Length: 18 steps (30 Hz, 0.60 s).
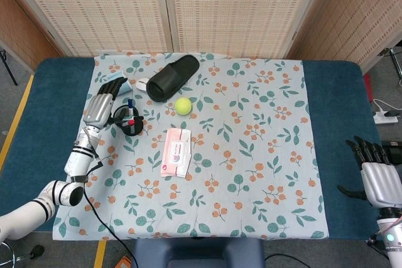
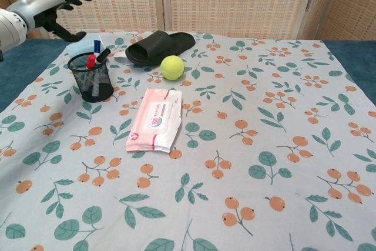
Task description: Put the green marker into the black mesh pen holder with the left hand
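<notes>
The black mesh pen holder [image 1: 129,120] [image 2: 91,78] stands at the cloth's far left with a blue and a red marker in it. A dark marker end [image 2: 104,55] leans on its right rim; I take it for the green marker, whose body is hidden by the mesh. My left hand [image 1: 104,100] [image 2: 56,6] hovers above and to the left of the holder, fingers spread, holding nothing. My right hand [image 1: 377,178] rests open by the table's right edge, far from everything.
A black slipper [image 1: 173,78] [image 2: 160,46] and a light blue cup [image 1: 119,83] lie behind the holder. A yellow tennis ball [image 1: 183,105] [image 2: 172,67] and a pink wipes packet [image 1: 176,151] [image 2: 155,118] sit to its right.
</notes>
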### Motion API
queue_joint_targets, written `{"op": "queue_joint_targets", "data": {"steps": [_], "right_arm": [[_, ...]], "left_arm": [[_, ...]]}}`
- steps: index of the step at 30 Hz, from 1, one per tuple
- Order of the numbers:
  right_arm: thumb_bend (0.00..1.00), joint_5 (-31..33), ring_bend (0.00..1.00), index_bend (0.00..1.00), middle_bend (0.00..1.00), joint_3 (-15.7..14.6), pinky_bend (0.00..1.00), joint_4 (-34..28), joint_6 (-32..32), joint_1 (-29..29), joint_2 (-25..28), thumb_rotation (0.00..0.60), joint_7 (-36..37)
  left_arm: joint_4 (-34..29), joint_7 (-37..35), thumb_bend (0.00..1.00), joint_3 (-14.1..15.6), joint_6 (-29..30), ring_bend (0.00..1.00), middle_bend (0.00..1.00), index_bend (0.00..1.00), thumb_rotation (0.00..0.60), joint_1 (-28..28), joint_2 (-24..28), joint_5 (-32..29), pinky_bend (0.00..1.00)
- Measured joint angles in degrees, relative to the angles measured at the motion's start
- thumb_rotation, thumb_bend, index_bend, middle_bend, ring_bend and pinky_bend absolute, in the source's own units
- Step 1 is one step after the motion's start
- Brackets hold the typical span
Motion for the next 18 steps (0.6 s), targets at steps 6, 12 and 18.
{"op": "queue_joint_targets", "data": {"steps": [6, 12, 18], "right_arm": [[0.00, -1.1, 0.01, 0.10, 0.00, -0.4, 0.00, -0.2, -1.0, 0.5, -0.1, 0.600, 0.1], [0.00, -3.2, 0.01, 0.10, 0.00, -1.1, 0.00, -0.8, -1.0, 0.5, 0.1, 0.600, 0.7], [0.00, -6.4, 0.01, 0.10, 0.00, -2.0, 0.00, -1.8, -0.3, 0.2, 0.5, 0.600, 1.1]], "left_arm": [[-14.4, 8.5, 0.40, -0.5, 9.0, 0.00, 0.01, 0.14, 0.600, 2.3, 8.2, 3.6, 0.04], [-34.1, 30.1, 0.37, 3.8, 18.2, 0.00, 0.03, 0.14, 0.600, 9.1, 16.9, 8.7, 0.04], [-40.9, 43.4, 0.37, 11.4, 27.6, 0.00, 0.05, 0.15, 0.600, 19.2, 19.5, 12.7, 0.04]]}}
